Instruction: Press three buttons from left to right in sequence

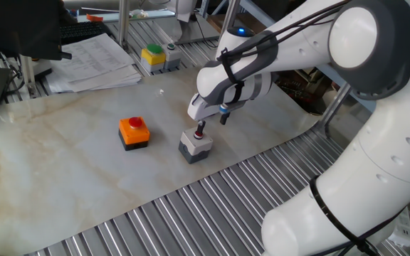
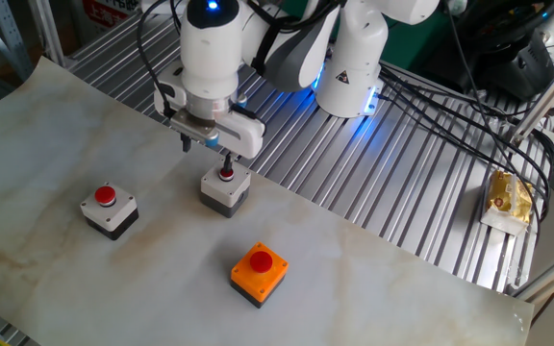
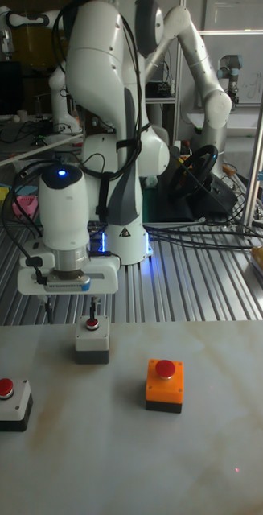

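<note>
Three button boxes stand on the marble sheet. The orange box (image 1: 134, 132) (image 2: 259, 272) (image 3: 164, 385) has a black base. The grey box (image 1: 195, 145) (image 2: 225, 188) (image 3: 92, 338) is in the middle. The white-topped box (image 2: 109, 210) (image 3: 8, 402) is hidden behind the arm in one fixed view. My gripper (image 1: 213, 122) (image 2: 206, 154) (image 3: 70, 310) is open with its fingers wide apart. One fingertip (image 3: 93, 314) points straight down at the grey box's red button, touching it or just above it; the other hangs beside the box over bare table.
A yellow box with a green button (image 1: 153, 55) sits at the far edge beside a stack of papers (image 1: 95, 60). Ribbed metal surface (image 2: 373, 163) surrounds the sheet. Cables and a yellow packet (image 2: 508, 197) lie off to one side.
</note>
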Tool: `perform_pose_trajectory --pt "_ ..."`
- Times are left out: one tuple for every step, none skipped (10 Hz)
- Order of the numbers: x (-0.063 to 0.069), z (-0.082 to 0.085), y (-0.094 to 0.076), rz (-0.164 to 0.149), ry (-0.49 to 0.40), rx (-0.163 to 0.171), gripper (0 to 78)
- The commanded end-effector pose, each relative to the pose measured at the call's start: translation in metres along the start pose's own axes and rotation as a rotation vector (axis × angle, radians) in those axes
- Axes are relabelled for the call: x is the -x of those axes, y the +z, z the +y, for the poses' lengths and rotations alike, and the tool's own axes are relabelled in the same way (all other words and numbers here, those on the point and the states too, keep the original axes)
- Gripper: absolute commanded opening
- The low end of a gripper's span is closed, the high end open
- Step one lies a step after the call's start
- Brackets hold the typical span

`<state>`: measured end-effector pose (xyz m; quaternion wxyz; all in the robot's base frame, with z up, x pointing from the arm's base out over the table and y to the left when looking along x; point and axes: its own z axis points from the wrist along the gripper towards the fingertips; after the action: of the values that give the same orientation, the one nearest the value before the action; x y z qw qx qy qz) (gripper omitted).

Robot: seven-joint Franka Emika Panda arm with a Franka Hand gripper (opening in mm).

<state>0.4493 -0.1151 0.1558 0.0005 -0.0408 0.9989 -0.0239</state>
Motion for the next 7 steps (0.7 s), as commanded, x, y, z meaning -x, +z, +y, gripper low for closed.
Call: perform_pose_trajectory --pt "0.0009 -0.0004 -0.0006 -0.003 0.001 0.000 77.3" --pt "0.0011 -0.0003 -0.0001 -0.003 0.001 0.001 77.3" --pt "0.0013 0.0000 0.0008 -0.003 0.001 0.002 77.3" --pt "0.0015 -0.0005 0.0013 -0.003 0.001 0.001 77.3" --pt "0.0016 -0.0011 0.0015 -0.003 0.001 0.002 77.3" --pt "0.0021 -0.0019 0.0017 -0.003 0.000 0.003 77.3" --pt "0.0022 -0.0018 0.0022 -0.003 0.002 0.003 77.3"
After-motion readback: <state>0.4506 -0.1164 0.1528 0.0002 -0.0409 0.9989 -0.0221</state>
